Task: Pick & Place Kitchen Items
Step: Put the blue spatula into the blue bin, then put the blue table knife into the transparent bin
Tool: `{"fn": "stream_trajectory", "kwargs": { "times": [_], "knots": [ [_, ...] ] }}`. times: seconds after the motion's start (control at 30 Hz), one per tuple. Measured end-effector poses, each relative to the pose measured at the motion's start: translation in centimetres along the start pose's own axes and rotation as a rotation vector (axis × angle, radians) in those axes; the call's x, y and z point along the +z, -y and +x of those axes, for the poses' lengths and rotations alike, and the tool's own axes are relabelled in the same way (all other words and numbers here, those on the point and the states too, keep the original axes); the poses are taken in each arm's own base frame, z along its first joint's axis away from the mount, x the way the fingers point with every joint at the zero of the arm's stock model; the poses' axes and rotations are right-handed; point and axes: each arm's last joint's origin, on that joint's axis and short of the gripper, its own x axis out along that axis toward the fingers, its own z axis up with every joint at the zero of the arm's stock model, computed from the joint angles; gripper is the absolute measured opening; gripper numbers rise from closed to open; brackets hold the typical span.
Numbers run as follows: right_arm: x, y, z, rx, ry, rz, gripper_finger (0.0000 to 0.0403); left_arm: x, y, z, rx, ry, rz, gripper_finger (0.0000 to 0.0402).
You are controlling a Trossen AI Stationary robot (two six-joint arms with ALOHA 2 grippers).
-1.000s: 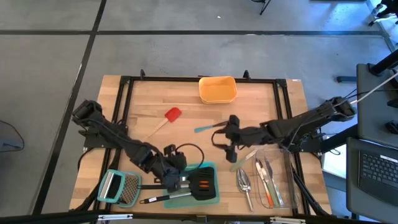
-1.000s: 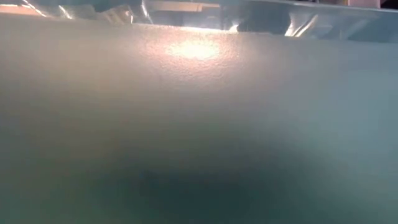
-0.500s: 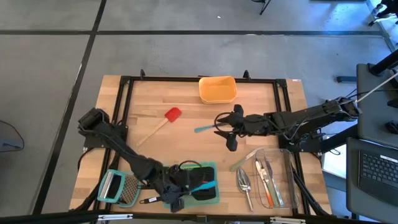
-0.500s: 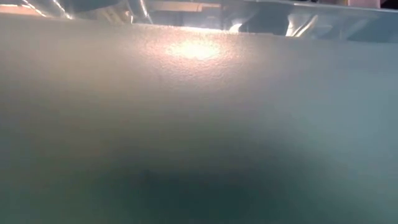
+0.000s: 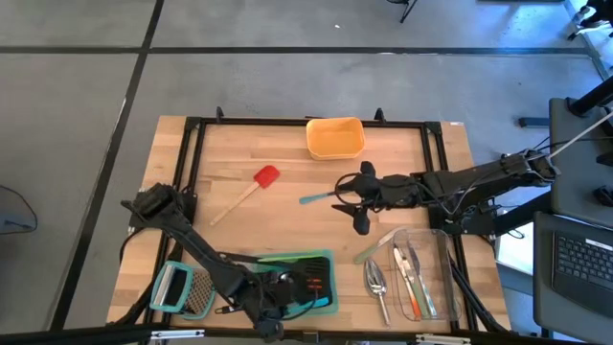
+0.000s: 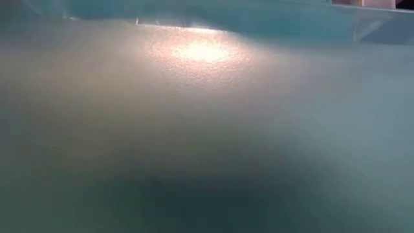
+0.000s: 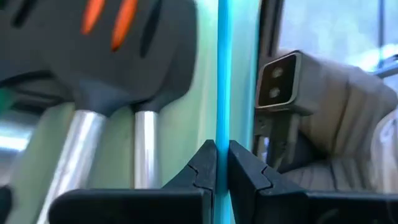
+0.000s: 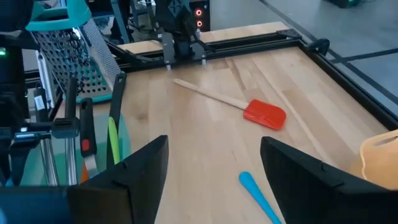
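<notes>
My left gripper (image 5: 276,309) is low over the near edge of the teal tray (image 5: 331,273), shut on a slim teal spatula (image 7: 222,74). Two black turners (image 5: 311,283) lie in that tray, their silver handles (image 7: 81,143) beside my fingers. A green spatula (image 8: 113,140) lies along the tray's far rim. My right gripper (image 5: 356,213) hangs open above mid-table and holds nothing. Below it, a second teal spatula (image 5: 316,197) and a red spatula (image 5: 265,177) with a wooden handle lie flat on the wood. The low view is filled by a blurred teal wall. My left gripper pinches the slim teal spatula between its two fingertips (image 7: 205,158). The thin strip (image 7: 222,134) runs straight on past the tips, over the tray floor. The fingers slant down toward the near edge. Which end they hold and whether the spatula touches the tray cannot be told.
A metal grater (image 5: 184,289) with a light-blue handle lies left of the tray. An orange container (image 5: 335,137) stands at the far edge. A clear container (image 5: 417,273) at the near right holds cutlery, with a silver scoop (image 5: 375,280) beside it. A black frame (image 5: 192,163) rims the table.
My left gripper, shut the whole time, has gone down and toward the table's near edge across the teal tray, carrying the teal spatula with it. My right gripper has drawn slightly toward the far edge and stayed open.
</notes>
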Motion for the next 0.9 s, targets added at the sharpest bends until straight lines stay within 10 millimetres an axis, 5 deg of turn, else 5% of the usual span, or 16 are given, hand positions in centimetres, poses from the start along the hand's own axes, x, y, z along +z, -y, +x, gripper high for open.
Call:
{"fn": "stream_trajectory", "kwargs": {
  "times": [0.53,0.9],
  "knots": [
    [-0.08,-0.05,-0.08,0.001,-0.008,-0.008,0.0256,-0.37,0.06,0.00,-0.053,-0.114,0.020,0.0016],
    [-0.22,-0.02,-0.08,-0.002,-0.022,-0.013,0.0256,-0.17,-0.08,0.04,-0.030,-0.080,0.035,0.0089]
  ]
}}
